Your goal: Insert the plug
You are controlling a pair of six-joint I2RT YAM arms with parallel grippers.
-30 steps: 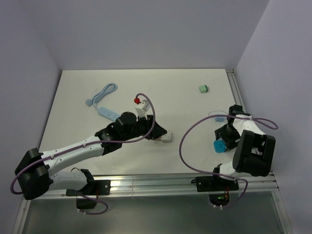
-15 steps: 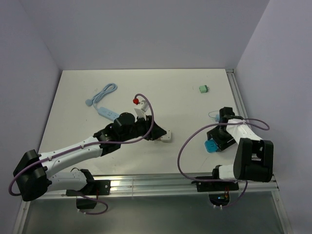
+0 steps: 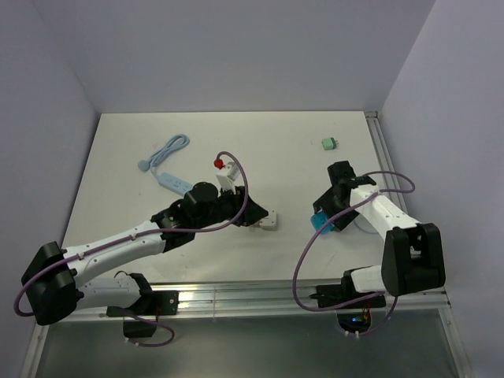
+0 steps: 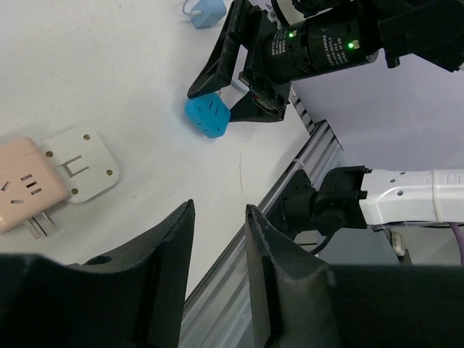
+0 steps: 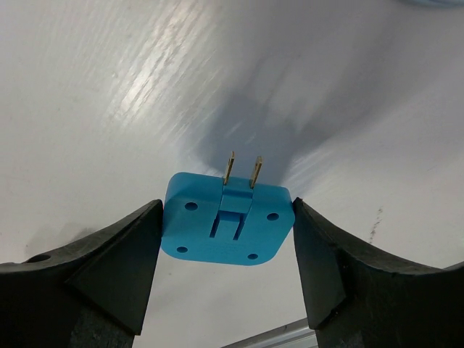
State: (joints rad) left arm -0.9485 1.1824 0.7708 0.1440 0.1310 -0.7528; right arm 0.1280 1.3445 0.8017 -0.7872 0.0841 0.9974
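Plug [image 5: 226,225], blue with 2 brass prongs, is clamped between the fingers of the right gripper [image 3: 320,222], right of centre over the white table [image 3: 276,150], and casts a shadow on the glossy surface. The left gripper [image 4: 217,217] has its jaws slightly apart with nothing between them, near a pink socket adapter [image 4: 20,190] and a white plate [image 4: 78,164]. Pale lilac walls [image 3: 236,55] enclose the table on 3 sides. A metal rail [image 3: 260,293] runs along its near edge.

Overhead view looks down from behind; wrist views sit close — all share blue plug [image 3: 318,222].
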